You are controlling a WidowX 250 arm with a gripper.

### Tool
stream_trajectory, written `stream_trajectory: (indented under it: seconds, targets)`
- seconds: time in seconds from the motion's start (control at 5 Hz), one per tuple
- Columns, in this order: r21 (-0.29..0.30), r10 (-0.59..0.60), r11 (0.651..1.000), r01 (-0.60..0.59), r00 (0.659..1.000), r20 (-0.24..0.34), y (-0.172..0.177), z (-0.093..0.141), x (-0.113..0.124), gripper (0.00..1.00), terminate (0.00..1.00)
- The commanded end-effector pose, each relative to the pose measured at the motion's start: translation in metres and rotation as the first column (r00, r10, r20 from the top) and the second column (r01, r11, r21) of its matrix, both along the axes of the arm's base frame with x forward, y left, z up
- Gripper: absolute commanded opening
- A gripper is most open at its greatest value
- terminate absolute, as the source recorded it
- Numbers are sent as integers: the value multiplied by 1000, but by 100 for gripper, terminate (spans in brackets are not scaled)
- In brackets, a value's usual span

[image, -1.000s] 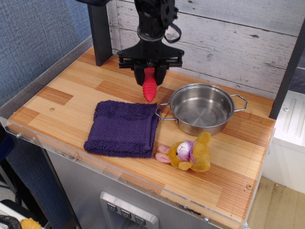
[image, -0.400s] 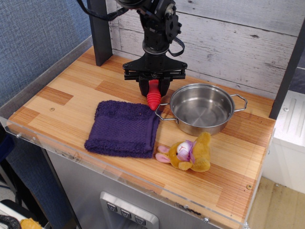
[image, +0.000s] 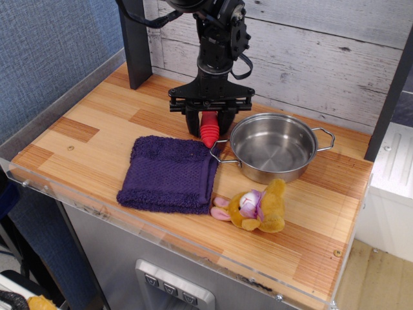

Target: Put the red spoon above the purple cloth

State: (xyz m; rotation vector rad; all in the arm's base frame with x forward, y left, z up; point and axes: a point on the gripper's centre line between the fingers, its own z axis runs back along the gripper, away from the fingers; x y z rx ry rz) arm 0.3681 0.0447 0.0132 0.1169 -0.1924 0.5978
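Observation:
The purple cloth (image: 169, 174) lies folded on the wooden table (image: 97, 129), left of the steel pot. My black gripper (image: 210, 123) hangs low just behind the cloth's far right corner and is shut on the red spoon (image: 209, 131). The spoon's ribbed red handle points down, its tip at or touching the table by the cloth's edge and the pot's near handle. The spoon's red top end is between the gripper's fingers.
A steel pot (image: 273, 148) with two handles stands right of the gripper, very close to it. A yellow and pink plush toy (image: 255, 206) lies in front of the pot. A black post (image: 134, 42) stands at the back left. A grey plank wall backs the table.
My gripper has moved down and slightly right with the red spoon, from above the cloth's far edge to just behind its far right corner. The cloth's right edge has shifted slightly.

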Motion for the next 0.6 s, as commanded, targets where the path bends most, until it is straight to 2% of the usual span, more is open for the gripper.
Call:
stream_trajectory:
  seconds: [0.0,0.2,0.4]
  targets:
    - [15,-2,1000,1,999,47,-2,26,-7,100,0]
    - [23,-10,1000,9,997,73,-2,37,-5,100,0]
    - [41,-18,999,13,994,103,-3,58,-6,100,0]
